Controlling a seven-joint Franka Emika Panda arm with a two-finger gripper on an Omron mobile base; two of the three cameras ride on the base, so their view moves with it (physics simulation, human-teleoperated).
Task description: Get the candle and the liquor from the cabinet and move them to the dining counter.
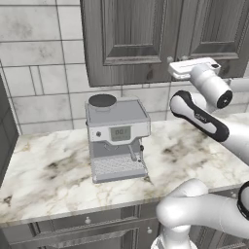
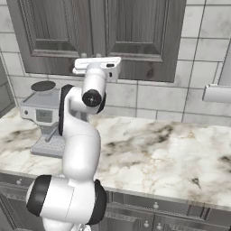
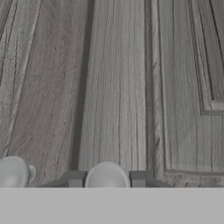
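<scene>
I see the cabinet (image 1: 131,39) mounted on the tiled wall, dark grey, raised-panel doors closed. The gripper (image 3: 106,178) is clamped on a round knob (image 3: 106,176) at the door's lower edge. Below: marble worktop (image 1: 53,170) with an espresso machine (image 1: 118,137); open surface to its right.

Evenly, softly lit throughout, with no visible lamp and no strong direction to the light. Only faint, diffuse shading under the coffee machine (image 1: 118,138) on the marble worktop (image 1: 48,170); no hard cast shadows. No glare on the tiled wall (image 1: 39,73); a mild sheen on the white arm (image 2: 81,149). Low-resolution rendering, slightly soft, edges a little jagged. Close up in the hand view, blurred wood grain on the cabinet (image 3: 113,87) and hazy round knobs (image 3: 107,176). No edge distortion.
</scene>
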